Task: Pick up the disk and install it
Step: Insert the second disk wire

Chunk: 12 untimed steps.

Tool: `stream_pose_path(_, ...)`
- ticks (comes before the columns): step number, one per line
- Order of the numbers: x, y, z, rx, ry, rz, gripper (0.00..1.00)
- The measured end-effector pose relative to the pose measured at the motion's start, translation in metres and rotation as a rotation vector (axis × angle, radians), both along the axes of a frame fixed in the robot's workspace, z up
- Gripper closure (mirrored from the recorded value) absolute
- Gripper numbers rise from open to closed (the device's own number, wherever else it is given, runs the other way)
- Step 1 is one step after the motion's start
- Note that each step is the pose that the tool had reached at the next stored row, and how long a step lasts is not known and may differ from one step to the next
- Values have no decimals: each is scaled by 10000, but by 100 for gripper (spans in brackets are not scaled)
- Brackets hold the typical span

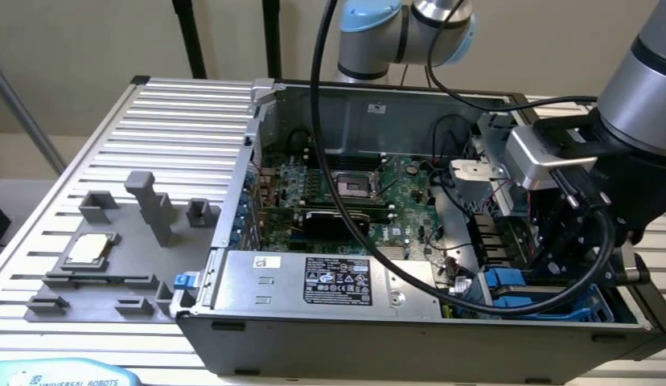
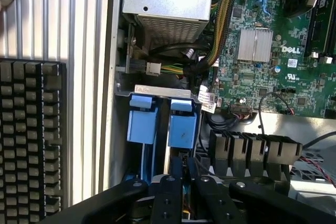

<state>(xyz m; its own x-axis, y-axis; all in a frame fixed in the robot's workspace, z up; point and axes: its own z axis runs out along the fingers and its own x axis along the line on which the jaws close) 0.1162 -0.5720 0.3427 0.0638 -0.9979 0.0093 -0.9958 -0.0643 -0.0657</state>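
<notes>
A: Wrist view: gripper (image 2: 184, 182) nearly closed, pinching the disk (image 2: 182, 129) in its bay.
B: Seated?
A: Looks mostly in, beside another carrier (image 2: 142, 124); full seating unclear.

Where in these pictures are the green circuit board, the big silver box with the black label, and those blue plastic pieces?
Green circuit board (image 1: 360, 189), exterior view, its middle by the socket.
Large silver box with black label (image 1: 333, 279), exterior view, on the label.
Blue plastic carrier (image 2: 182, 129), wrist view, its flat blue face just ahead of the black gripper (image 2: 184, 179).
</notes>
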Motion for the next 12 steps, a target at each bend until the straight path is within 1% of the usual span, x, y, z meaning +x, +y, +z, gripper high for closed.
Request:
stream_pose_path(3,0,9,0,-2,-1,-1,84)
stream_pose_path(12,10,10,-9,-3,1,-1,84)
